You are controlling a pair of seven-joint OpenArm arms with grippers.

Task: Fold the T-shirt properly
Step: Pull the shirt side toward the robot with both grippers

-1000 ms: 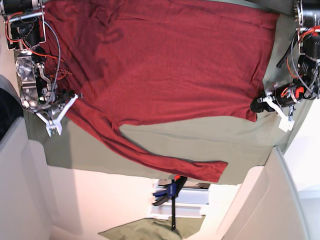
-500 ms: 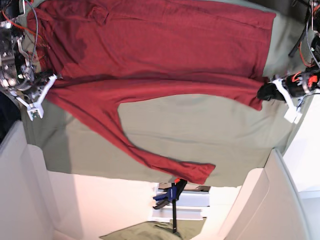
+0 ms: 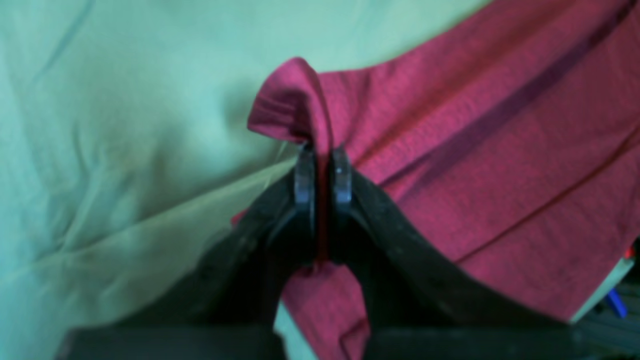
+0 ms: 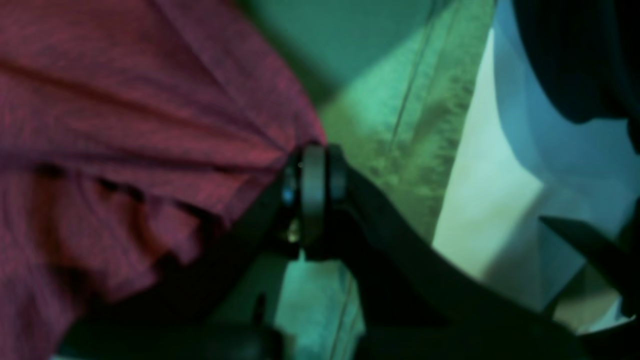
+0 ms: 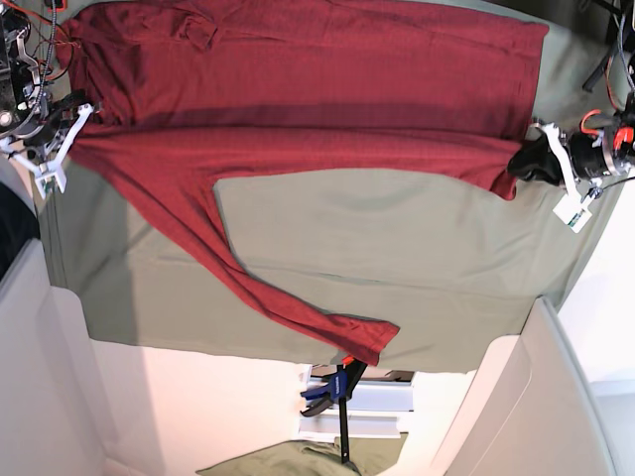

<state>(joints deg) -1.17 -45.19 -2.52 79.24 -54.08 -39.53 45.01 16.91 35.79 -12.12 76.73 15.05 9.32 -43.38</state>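
The dark red T-shirt (image 5: 298,79) lies spread over the top of the table, its lower edge lifted and stretched between both grippers. My left gripper (image 5: 526,164) at the right of the base view is shut on a pinch of the shirt's corner (image 3: 295,105). At the left of that view, my right gripper (image 5: 74,119) is shut on the shirt's other edge (image 4: 125,100). One long sleeve (image 5: 268,288) trails diagonally down toward the table's front edge.
An olive-green cloth sheet (image 5: 397,258) covers the table under the shirt. A blue and black clamp (image 5: 335,382) stands below the table's front edge. White panels (image 5: 40,377) flank both lower corners, and another green cloth (image 5: 288,461) lies at the bottom.
Both grippers moved toward the top of the base view, carrying the shirt's edge with them. The fold line rose and the trailing sleeve was dragged up and left.
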